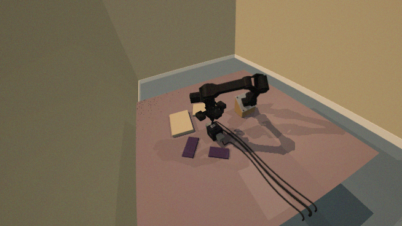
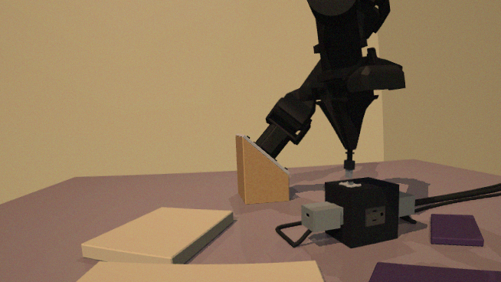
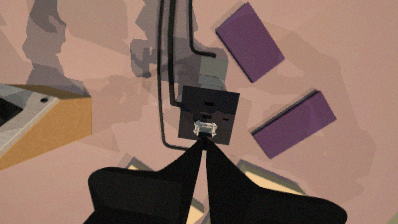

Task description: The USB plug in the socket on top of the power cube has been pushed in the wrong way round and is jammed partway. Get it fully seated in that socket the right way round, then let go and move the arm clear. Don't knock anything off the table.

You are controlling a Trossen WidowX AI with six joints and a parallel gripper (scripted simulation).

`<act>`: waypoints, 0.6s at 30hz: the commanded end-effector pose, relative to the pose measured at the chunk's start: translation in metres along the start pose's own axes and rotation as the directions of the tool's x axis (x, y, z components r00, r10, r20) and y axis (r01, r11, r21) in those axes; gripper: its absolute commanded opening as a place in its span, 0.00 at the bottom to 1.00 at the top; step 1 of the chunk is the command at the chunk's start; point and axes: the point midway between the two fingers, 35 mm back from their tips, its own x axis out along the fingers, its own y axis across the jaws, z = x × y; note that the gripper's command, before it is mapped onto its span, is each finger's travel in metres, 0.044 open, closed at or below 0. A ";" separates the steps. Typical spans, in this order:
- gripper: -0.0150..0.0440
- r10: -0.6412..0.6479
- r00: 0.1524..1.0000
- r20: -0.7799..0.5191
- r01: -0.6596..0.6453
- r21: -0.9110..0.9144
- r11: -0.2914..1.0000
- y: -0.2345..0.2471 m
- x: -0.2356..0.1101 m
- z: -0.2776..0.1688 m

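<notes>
The end effector grasps the plug (lifted out) just above the cube on the worktop.

Gripper pinching USB plug above black power cube.

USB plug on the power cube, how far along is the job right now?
Done: the gripper has clamped the USB plug and lifted it out of the top socket of the power cube. In hand: plug held above the socket. Left: seating it the right way round, letting go, moving clear.
</notes>
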 end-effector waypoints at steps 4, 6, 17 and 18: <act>0.25 -0.001 1.000 0.007 0.001 0.006 1.000 0.000 0.001 0.000; 0.25 -0.001 1.000 0.008 0.001 0.006 1.000 0.000 0.001 0.000; 0.25 -0.002 1.000 0.013 0.001 0.008 1.000 0.000 0.003 0.001; 0.25 -0.002 1.000 0.013 0.001 0.008 1.000 0.000 0.003 0.001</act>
